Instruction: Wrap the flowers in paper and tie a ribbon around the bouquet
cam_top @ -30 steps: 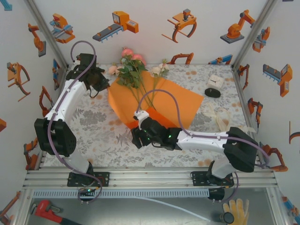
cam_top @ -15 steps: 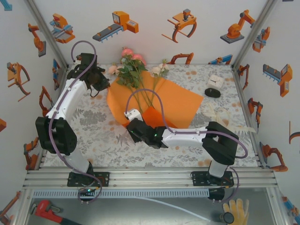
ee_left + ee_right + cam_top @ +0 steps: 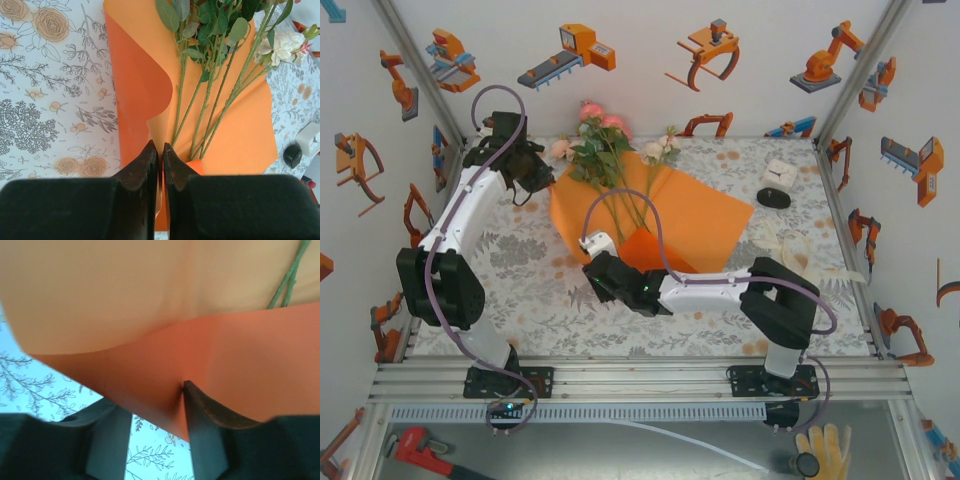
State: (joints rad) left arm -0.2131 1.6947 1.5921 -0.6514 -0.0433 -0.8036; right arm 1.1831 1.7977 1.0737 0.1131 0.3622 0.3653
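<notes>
Orange paper [image 3: 235, 135] sits pinched in my left gripper [image 3: 161, 150]; right gripper [image 3: 150, 400] straddles its fold half-open; opposing pulls could tear it.

Jaws pinch the lifted edge of the paper [image 3: 245, 140] bearing the flowers [image 3: 215, 30].

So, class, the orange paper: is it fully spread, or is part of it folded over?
Partly folded. The paper lies mostly flat under the flowers, but its near corner is turned over, darker side up.
</notes>
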